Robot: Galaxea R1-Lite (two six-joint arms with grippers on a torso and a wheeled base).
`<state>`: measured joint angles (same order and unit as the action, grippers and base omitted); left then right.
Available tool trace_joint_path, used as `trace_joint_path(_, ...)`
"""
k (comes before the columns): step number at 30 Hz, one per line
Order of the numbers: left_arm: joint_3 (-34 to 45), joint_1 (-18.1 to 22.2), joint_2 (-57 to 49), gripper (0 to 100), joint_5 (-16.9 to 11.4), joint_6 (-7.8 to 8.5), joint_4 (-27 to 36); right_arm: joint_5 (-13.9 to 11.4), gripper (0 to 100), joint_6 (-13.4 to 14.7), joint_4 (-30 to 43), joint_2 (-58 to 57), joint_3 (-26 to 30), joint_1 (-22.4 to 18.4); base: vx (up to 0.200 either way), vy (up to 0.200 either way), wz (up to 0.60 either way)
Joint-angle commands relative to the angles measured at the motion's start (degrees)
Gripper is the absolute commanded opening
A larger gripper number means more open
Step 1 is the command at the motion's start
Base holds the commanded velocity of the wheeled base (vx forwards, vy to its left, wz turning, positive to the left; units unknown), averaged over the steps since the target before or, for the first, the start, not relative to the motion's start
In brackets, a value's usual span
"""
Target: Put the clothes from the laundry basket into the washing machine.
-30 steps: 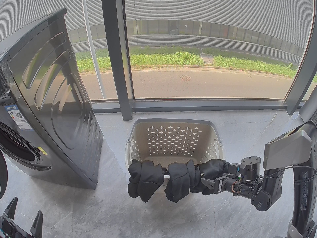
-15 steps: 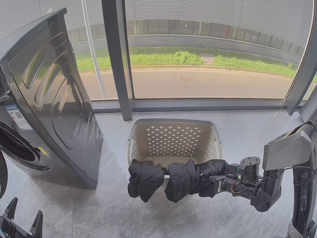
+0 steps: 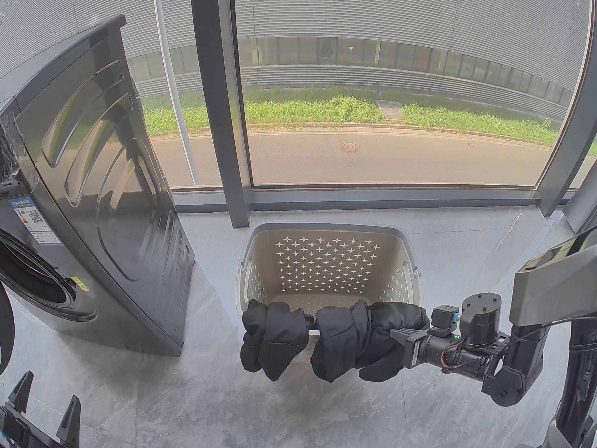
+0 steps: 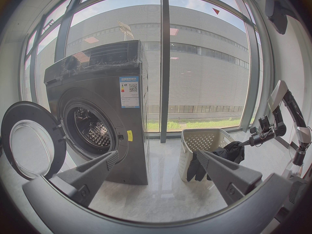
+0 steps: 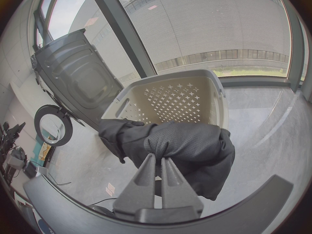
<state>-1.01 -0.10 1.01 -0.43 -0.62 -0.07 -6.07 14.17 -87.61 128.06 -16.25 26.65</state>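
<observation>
**As dark clothes (image 3: 339, 337) sag over the laundry basket (image 3: 329, 230), the right claw (image 3: 401, 338) pinches a fold**

While the washing machine (image 3: 93, 175) stands to the robot's left with its round door (image 4: 31, 140) swung wide, the right claw has its two fingers pressed together on a bunched fold at the right-hand end of the clothes. The garment (a dark, mesh-textured piece, by the look of the right wrist view) lies draped along the near rim of the laundry basket, lobes drooping outside towards the floor (image 3: 186, 399) and a little cloth falling inward.

It looks soft, limp and light, so it should not tax the arm. A pinch at one end, though, will probably let the rest trail and swing, and the hanging part could catch on the rim as it is lifted. A hold nearer the thick middle of the bundle would likely carry it more tidily.

Behind the draped cloth the basket's pale, star-punched walls and bottom show bare. The perforated metal of the drum (image 4: 89, 127) shows through the open port; whether any cloth lies deeper in cannot be told.

Low at the robot's left, the left claw (image 3: 50, 393) has its fingers spread wide with nothing between them, well apart from the basket.
</observation>
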Motion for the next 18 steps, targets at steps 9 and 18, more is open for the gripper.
trace_joint_path(9, 0.92, 0.01, -1.01, 100, 0.16, 0.01, -0.01, 2.20, 0, 0.07, -0.98, -11.52, 4.12, 4.29, 0.000, 0.000, 0.00)
trace_joint_path(18, 0.92, 0.01, -1.01, 100, 0.08, 0.36, -0.01, 3.52, 0, -0.98, -1.07, -16.62, 2.19, 4.03, 0.000, 0.000, 0.00)
